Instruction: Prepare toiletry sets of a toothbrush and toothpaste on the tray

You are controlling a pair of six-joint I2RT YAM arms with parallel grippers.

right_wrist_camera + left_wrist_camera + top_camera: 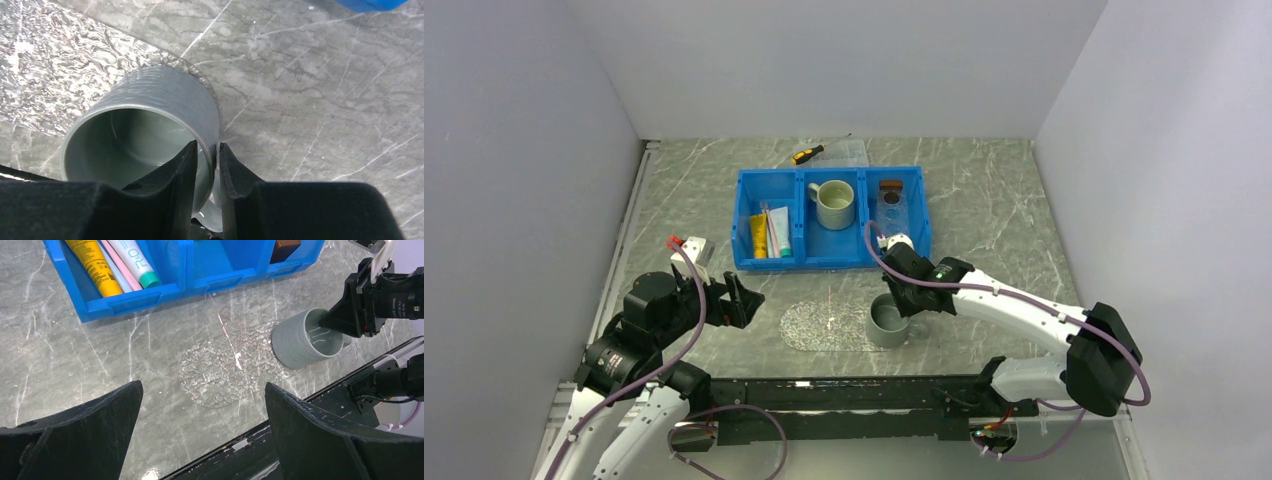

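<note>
Currently: right gripper at the grey cup, toiletries in the bin

I see a blue bin (834,262) with three compartments on a grey marbled table (994,220). The toothpaste (134,260) and the toothbrush (120,267) lie side by side in its left compartment, pressed against a yellow tube (95,265). A pale mug (834,203) stands in the middle compartment, and clear bottles with brown caps sit in the right one. A screwdriver (807,154) lies behind the bin.

In front of the bin, a grey cup (165,100) stands at the edge of a clear textured tray (215,370). My right gripper (207,150) straddles the cup's wall, one finger inside and one outside, jaws nearly closed (whether they press the wall, I cannot tell). That arm reaches across the space in front of the right compartment. My left gripper (202,387) hangs spread wide and holds nothing, near the bin's left corner, with the tray between it and the cup.
</note>
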